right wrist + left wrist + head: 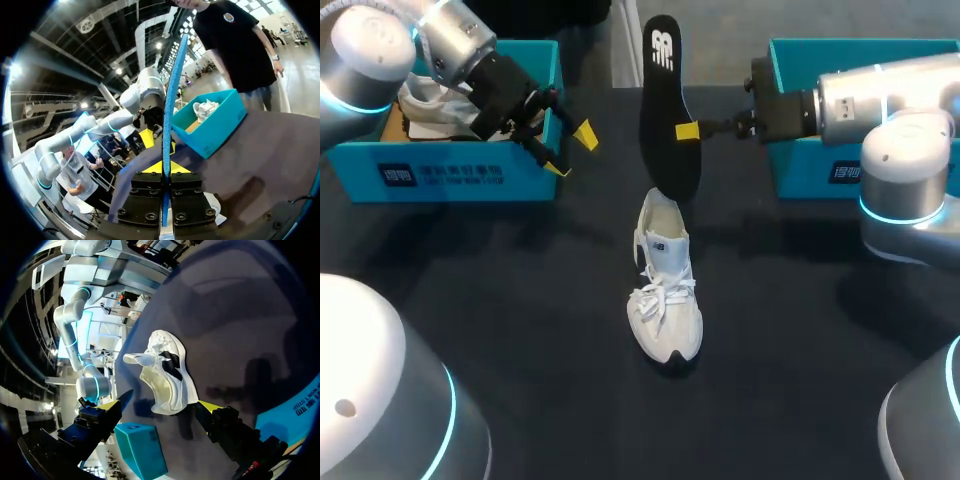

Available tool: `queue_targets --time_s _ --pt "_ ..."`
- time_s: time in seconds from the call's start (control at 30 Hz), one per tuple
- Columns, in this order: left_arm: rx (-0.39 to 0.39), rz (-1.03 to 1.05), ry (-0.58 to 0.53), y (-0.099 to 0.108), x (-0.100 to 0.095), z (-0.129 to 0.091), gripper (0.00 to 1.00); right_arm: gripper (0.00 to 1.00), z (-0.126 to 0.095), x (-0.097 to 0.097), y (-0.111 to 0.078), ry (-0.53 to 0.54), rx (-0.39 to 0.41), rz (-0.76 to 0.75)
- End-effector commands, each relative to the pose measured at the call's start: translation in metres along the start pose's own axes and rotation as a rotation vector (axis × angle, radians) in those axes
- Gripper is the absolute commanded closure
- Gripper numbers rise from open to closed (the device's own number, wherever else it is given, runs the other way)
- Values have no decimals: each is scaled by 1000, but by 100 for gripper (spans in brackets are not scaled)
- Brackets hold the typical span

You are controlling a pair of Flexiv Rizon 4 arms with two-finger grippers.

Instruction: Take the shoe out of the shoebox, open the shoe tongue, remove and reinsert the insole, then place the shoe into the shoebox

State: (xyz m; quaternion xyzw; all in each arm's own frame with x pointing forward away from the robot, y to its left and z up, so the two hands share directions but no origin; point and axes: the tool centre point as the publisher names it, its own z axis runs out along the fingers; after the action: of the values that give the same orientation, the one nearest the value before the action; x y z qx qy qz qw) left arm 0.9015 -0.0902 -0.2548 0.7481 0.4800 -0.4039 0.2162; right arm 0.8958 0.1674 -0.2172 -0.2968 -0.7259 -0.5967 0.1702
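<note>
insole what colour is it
The insole is black with a white logo near its upper end, best seen in the head view.

I am running a robot manipulation lab station, a test cell rather than a home or shop; two grey industrial arms with glowing blue joint rings, my left arm and my right arm, flank a dark counter; the goods look like staged props: a teal shoebox at the left, a second shoebox at the right, one white shoe and its black insole.
</note>
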Motion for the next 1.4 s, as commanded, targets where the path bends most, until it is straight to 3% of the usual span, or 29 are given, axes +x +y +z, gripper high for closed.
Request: queue_targets --time_s 0.03,0.53,0.7,0.83,1.4 --pt "-46 -5 -4 -7 -1 6 0 100 5 -7 -2 9 -4 0" --pt "-64 -41 -9 -5 -3 19 0 100 5 -7 -2 9 -4 0" --pt "-60 -52 -10 -3 0 24 0 100 8 -19 -10 1 -107 -67" --pt "-58 -57 -11 -2 2 25 0 100 12 -27 -13 -17 -132 -105" --pt "-52 -81 -19 -8 10 37 0 100 23 -37 -31 22 -114 -102"
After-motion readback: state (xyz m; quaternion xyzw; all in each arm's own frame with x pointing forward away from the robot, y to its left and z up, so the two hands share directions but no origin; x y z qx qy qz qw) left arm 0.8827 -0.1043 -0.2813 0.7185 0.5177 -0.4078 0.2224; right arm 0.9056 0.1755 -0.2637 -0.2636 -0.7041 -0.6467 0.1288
